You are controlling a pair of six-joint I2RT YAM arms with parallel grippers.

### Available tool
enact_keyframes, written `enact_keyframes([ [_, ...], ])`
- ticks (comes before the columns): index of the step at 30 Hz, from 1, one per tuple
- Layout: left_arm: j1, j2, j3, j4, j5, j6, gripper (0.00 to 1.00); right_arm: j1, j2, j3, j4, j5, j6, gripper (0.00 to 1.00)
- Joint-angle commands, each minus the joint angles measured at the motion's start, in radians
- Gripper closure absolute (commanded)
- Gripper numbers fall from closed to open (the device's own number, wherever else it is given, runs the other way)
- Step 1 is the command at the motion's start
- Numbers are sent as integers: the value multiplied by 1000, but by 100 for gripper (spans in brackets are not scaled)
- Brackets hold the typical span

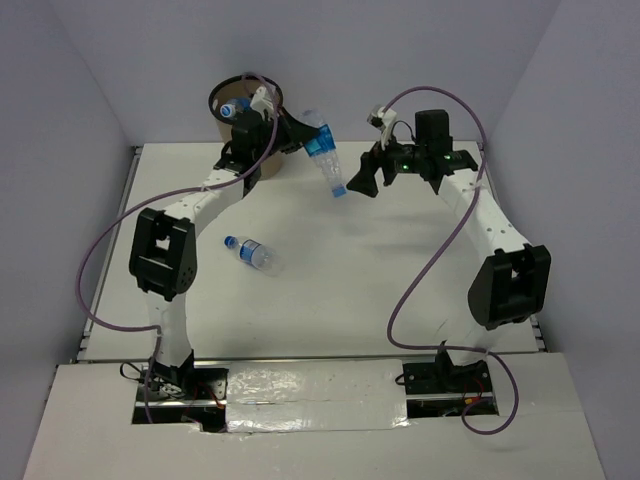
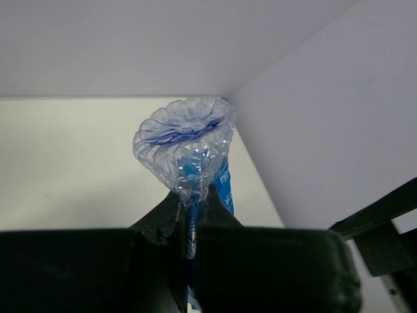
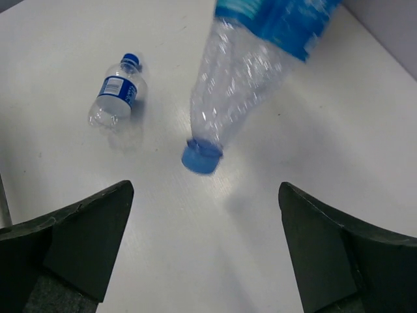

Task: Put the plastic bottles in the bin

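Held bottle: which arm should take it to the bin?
Left. The left gripper is shut on the held bottle, close beside the bin. The right gripper hangs open, clear of it and farther from the bin.

left arm (image 1: 190,210) and right arm (image 1: 485,215) -- white tubular links, bulky black joint housings (image 1: 160,250) at the elbows; black bases (image 1: 172,382) with small wires at the foot; purple cable (image 1: 95,270) runs loose along the left arm in a wide loop, a second one (image 1: 425,275) along the right arm; small white camera (image 1: 262,100) on each wrist; green lights (image 1: 405,155) on the right wrist -- tiny; left gripper (image 2: 189,225) matte black, blocky; right gripper (image 3: 203,195) black, fingers (image 3: 91,241) wedge-shaped
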Motion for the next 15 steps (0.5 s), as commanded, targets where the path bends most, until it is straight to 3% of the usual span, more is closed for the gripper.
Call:
enact_keyframes([
  [1, 41, -190, 44, 13, -94, 192, 100, -55, -84, 1, 31, -60, -33, 0],
  [10, 161, -347, 27, 150, -356, 316, 100, -102, -138, -100, 17, -99, -156, 0],
  [15, 184, -296, 78, 251, -555, 457, 100, -103, -113, -106, 10, -94, -169, 0],
])
